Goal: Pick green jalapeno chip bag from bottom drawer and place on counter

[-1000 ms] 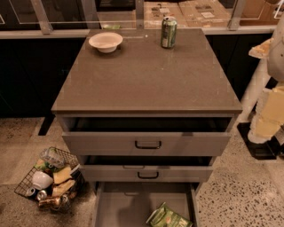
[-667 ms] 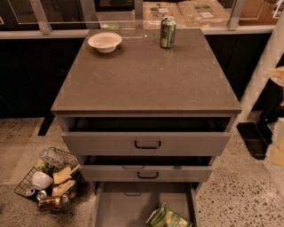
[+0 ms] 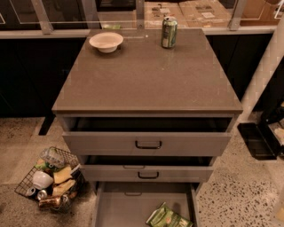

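Pincer out of view; its grip state cannot be told. Below the desk (image 3: 146, 75), the green chip bag (image 3: 169, 218) lies in the bottom drawer (image 3: 124, 205).

Matt stone-like counter (image 3: 146, 75), crinkly chip bag (image 3: 171, 218)

Speckled floor (image 3: 230, 195), dark panels (image 3: 26, 75) behind.
Wire basket (image 3: 49, 177) of litter at 8 o'clock; metal-posted railing (image 3: 44, 17) and cardboard (image 3: 204, 11) at 12; tool out of frame.
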